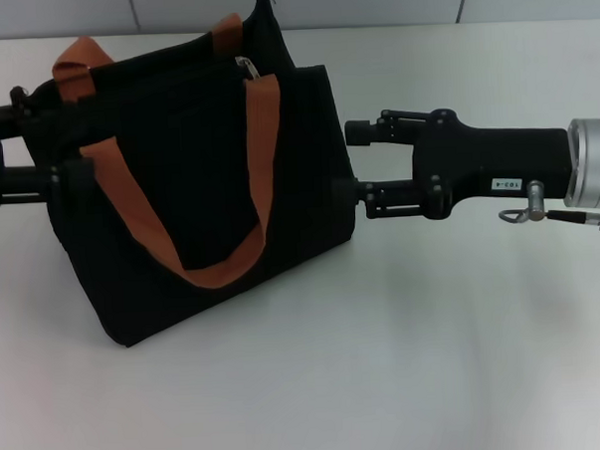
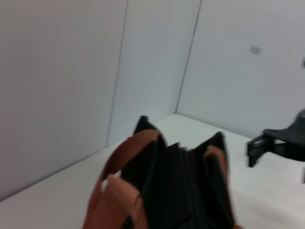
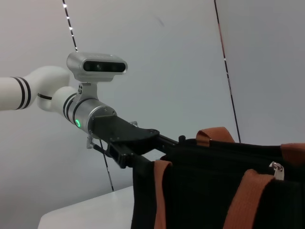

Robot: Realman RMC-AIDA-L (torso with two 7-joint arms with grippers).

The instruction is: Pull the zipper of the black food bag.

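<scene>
A black food bag (image 1: 209, 189) stands on a white bench (image 1: 386, 361). The left end effector (image 1: 64, 171) apparently clamps its end. The right end effector (image 1: 362, 167), fingers apart, is at the bag's right side, away from the silver zipper (image 1: 245, 65).

Robot test booth or lab, not home. Plain white table (image 1: 406, 360), bare white panel walls (image 2: 57, 86) rising straight from its far edge and far corners, dark seams between panels. No furnishing or household clutter; only bag (image 1: 189, 190) near left edge. Two robot arms reach in over left and right edges; white arm (image 3: 33, 90) carries camera (image 3: 96, 66).
</scene>
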